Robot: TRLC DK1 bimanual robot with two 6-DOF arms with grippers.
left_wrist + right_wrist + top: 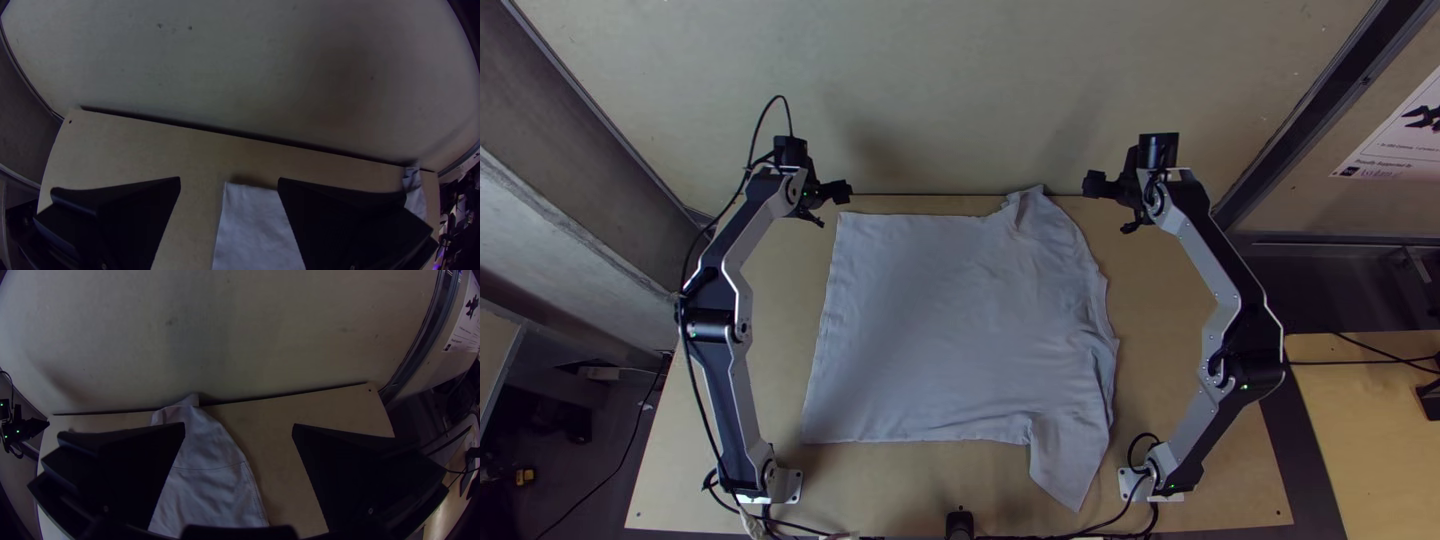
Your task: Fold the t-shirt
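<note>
The pale t-shirt (960,320) lies spread on the table, its straight hem on the left. One sleeve (1070,460) points to the near edge, the other, somewhat bunched, to the far edge. My left gripper (830,205) is raised by the shirt's far left corner; in the left wrist view the left gripper (229,182) stands open, the shirt's corner (250,210) seen between its fingers. My right gripper (1105,205) is over the far right part of the table, beside the far sleeve; in the right wrist view the right gripper (239,427) stands open, touching no cloth.
The light wooden table (1190,300) shows bare wood on both sides of the shirt. A pale wall (950,90) rises along its far edge. Black cables (1120,520) run along the near edge, by a small dark mount (960,524).
</note>
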